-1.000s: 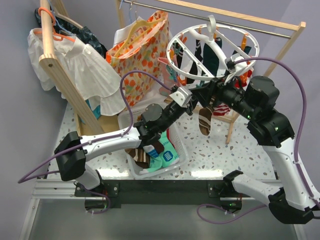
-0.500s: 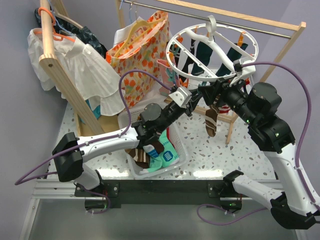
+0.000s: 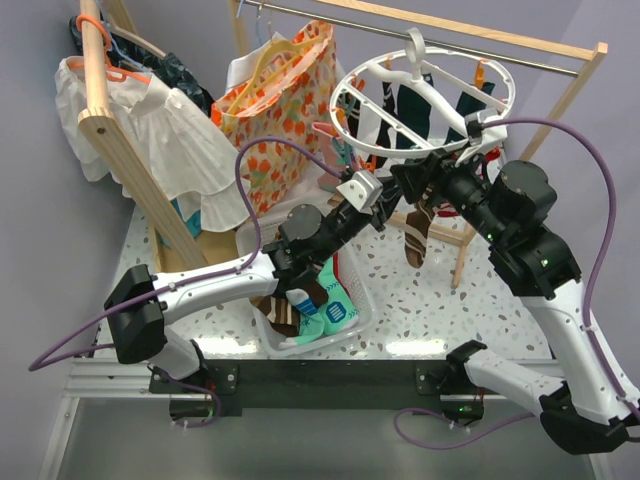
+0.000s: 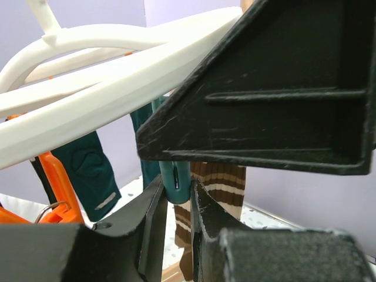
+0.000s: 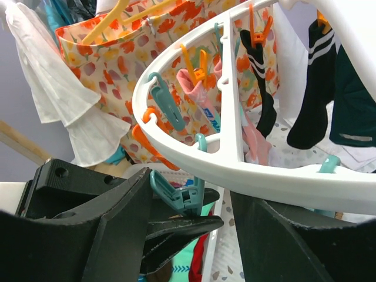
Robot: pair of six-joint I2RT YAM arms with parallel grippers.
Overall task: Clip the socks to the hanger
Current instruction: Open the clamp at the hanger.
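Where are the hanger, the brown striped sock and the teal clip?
hanger point(image 5: 264, 176): right wrist view, near rim.
brown striped sock point(image 3: 412, 240): top external view, middle.
teal clip point(image 4: 176, 179): left wrist view, lower end.

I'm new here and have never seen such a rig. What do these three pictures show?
Two robot arms stand at a table's near edge. The overhead view looks down on both; the other two come from cameras on each wrist. On the table sits a clear basket with socks. Above hangs a round white hanger with clips. The left gripper pinches a teal clip, a brown striped sock hanging by it. The right gripper's jaws stand apart at the hanger's rim; whether they grip it is unclear.
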